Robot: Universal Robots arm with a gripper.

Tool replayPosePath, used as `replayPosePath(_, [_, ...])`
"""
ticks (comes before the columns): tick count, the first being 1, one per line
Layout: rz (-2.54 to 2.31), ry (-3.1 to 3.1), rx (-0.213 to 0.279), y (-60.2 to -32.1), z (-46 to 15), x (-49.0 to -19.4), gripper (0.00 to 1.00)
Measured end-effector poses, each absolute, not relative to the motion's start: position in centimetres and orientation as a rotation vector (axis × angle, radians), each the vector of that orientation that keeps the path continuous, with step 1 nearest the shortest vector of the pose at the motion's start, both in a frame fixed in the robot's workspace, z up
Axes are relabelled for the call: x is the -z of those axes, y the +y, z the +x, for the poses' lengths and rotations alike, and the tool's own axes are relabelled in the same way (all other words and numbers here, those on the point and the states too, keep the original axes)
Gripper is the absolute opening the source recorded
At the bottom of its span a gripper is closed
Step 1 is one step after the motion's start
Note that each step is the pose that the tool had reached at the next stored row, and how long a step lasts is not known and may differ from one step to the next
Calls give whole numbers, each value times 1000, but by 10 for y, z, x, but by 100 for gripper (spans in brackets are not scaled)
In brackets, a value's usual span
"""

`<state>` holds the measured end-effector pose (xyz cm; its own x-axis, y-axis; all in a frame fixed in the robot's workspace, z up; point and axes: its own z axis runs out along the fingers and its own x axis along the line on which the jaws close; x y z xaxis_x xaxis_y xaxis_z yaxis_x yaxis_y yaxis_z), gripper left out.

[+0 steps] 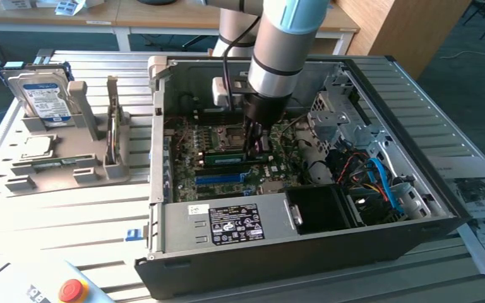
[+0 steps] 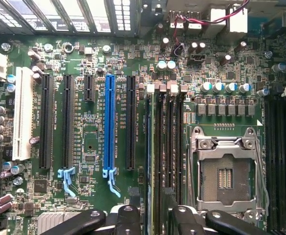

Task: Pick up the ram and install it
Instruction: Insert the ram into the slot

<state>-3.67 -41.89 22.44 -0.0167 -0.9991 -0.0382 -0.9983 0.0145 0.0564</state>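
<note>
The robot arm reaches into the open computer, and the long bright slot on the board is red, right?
No, the long bright slot is blue, not red; the wrist view shows it. The robot arm does reach into the open computer.

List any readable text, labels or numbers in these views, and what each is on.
None can be read.
Hard drive label: print too small.
Power supply label: white marks, blurred.
Motherboard slot lettering: too small.
Printed sheets: blurred.
</note>
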Motion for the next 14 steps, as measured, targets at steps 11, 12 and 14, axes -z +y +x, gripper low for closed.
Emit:
replayPosePath(11, [2191, -2226, 98, -419, -37, -244, 31])
replayPosePath(12, [2191, -2226, 98, -419, -37, -247, 31])
replayPosePath(14, [2191, -2226, 97, -419, -37, -254, 31])
